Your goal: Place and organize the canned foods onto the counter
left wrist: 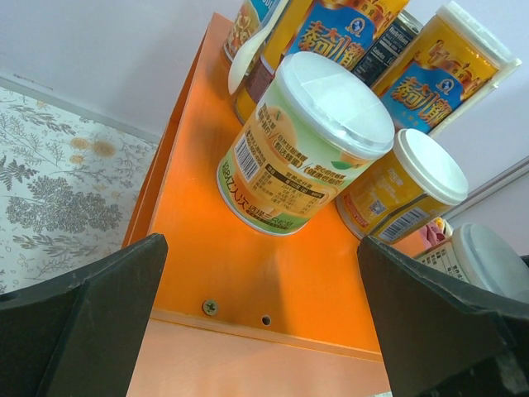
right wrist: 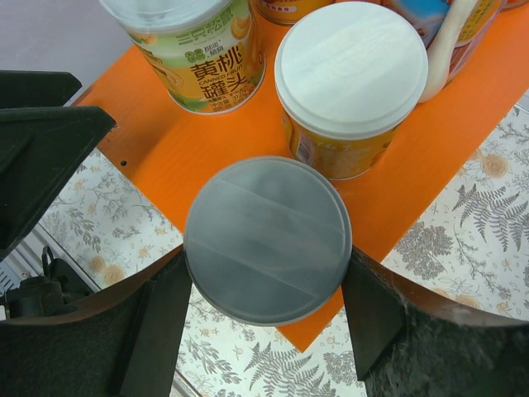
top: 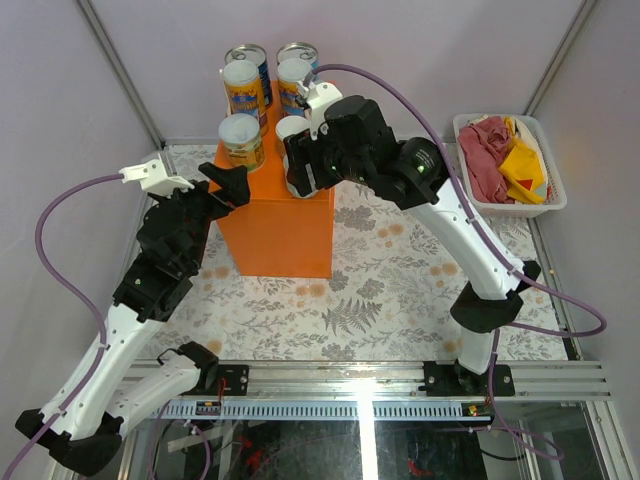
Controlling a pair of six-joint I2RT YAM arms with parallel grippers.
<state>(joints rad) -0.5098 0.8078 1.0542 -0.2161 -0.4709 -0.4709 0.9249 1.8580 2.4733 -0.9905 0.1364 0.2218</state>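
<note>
The orange counter (top: 275, 225) stands mid-table and carries several cans. Two blue-labelled cans (top: 248, 58) are at the back, with two tall yellow-orange cans (top: 245, 92) in front of them. A short green-labelled can (top: 241, 140) stands at the left (left wrist: 302, 141) (right wrist: 194, 50). A yellow can with a white lid (right wrist: 351, 70) is beside it (left wrist: 409, 186). My right gripper (right wrist: 264, 289) (top: 300, 172) is shut on a short pale-lidded can (right wrist: 266, 240) over the counter's front right corner. My left gripper (left wrist: 264, 331) (top: 225, 185) is open and empty at the counter's left front edge.
A white plastic basket (top: 510, 211) holding red and yellow cloths sits at the right back. A floral mat (top: 400, 290) covers the table around the counter. Walls close in the back and both sides.
</note>
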